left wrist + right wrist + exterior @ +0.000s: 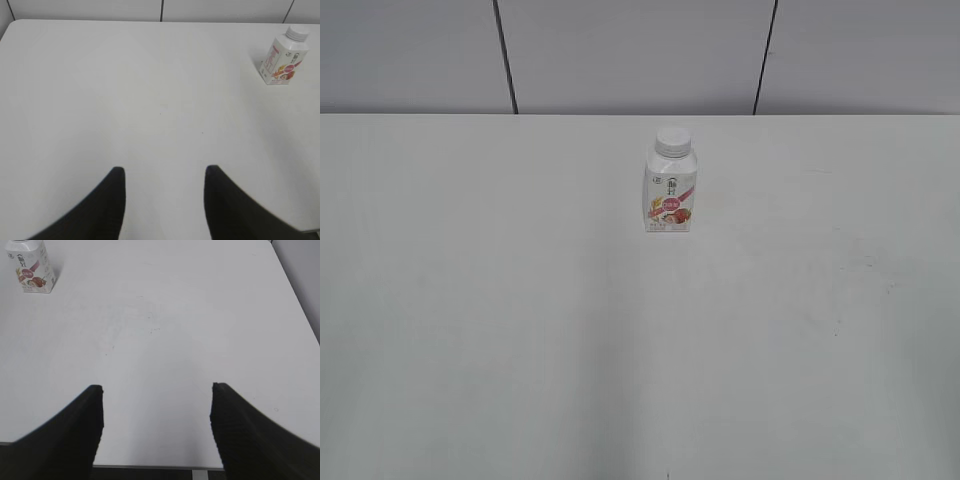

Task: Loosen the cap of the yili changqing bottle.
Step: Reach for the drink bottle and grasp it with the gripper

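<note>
Exterior: yili changqing bottle [669, 190] upright, cap [673, 141] at 12 o'clock, on counter [520, 320], no hands visible; left wrist: left hand [162, 172] spread empty, bottle at 2 o'clock; right wrist: right hand [156, 389] spread empty, bottle at 10 o'clock, cap cropped.

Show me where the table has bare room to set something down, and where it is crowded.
Nearly all of the white table is bare: the whole near half, plus wide stretches left and right of the yili changqing bottle. That bottle, with its cap on, stands alone toward the far edge. Nowhere is crowded. Both the left gripper and right gripper are open over bare surface.
</note>
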Controlling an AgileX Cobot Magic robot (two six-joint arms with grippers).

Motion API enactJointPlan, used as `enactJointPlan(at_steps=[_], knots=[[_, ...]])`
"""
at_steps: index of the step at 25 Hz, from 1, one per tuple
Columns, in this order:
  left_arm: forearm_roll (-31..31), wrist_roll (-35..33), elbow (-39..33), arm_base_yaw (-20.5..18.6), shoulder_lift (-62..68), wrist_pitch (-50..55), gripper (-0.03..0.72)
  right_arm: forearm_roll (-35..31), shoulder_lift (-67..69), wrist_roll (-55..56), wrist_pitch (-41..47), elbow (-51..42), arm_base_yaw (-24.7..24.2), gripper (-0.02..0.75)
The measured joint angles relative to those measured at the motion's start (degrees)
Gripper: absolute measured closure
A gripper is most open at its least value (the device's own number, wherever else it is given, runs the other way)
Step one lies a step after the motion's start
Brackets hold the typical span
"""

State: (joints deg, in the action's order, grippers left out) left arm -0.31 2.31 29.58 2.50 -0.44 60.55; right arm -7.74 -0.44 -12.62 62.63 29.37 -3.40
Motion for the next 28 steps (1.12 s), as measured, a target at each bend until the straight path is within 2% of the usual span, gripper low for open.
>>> enactJointPlan(at_steps=[28], knots=[[0.00,-0.37,0.00,0.00,0.00,0.00,0.357,0.00,0.00,0.01,0.00,0.00,0.00,0.205]])
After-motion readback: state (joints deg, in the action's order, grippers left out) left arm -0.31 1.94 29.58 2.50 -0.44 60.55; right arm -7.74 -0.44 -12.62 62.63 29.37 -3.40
